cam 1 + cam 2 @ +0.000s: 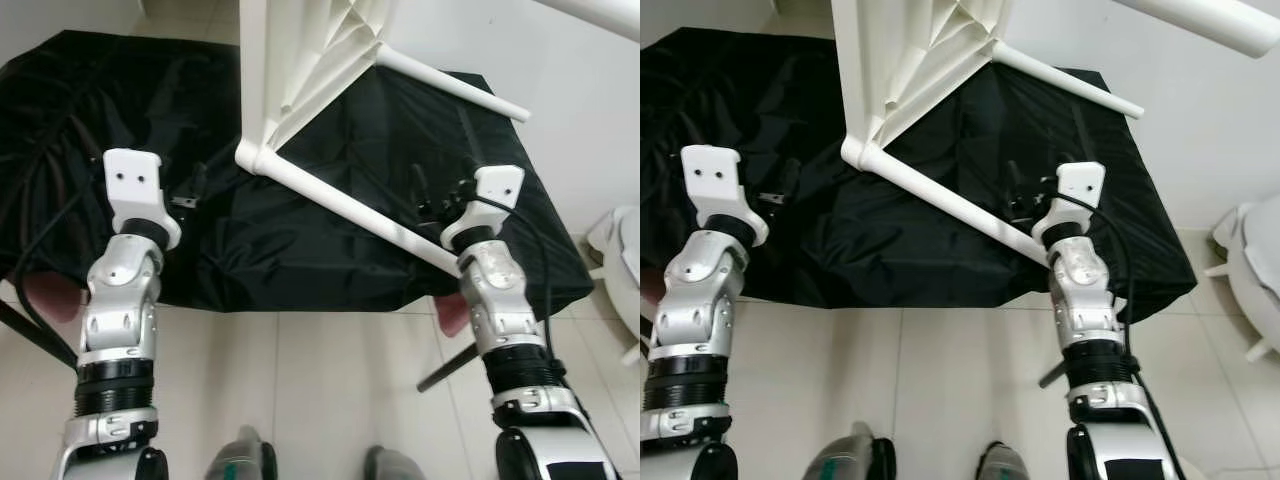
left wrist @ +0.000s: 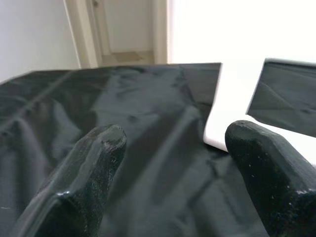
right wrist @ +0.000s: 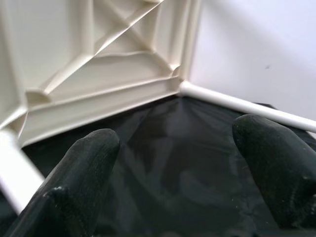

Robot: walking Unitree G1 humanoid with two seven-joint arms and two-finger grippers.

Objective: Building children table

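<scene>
Looking down through the left eye, we saw a white table (image 1: pixel 300 60) tipped on its side on a surface draped in black cloth (image 1: pixel 250 240). One leg (image 1: pixel 350 205) ran from its lower corner toward our right arm; another leg (image 1: pixel 450 85) pointed off to the right. Our left claw (image 1: pixel 190 190) hovered over the cloth, apart from the table. Our right claw (image 1: pixel 440 195) sat just beside the near leg's end. A white fixture (image 1: pixel 625 270) stood on the tiled floor (image 1: pixel 330 390) at right.

Through the right eye, the scene was the same, with a white tube (image 1: pixel 1200 20) crossing the top corner.

From the left wrist, the left claw's fingers (image 2: pixel 84 182) stood spread with nothing between them, the cloth below and a white table part beyond.

From the right wrist, the right claw's fingers (image 3: pixel 276 168) were likewise parted and empty, facing the table's ribbed underside (image 3: pixel 98 59), with both legs showing.
</scene>
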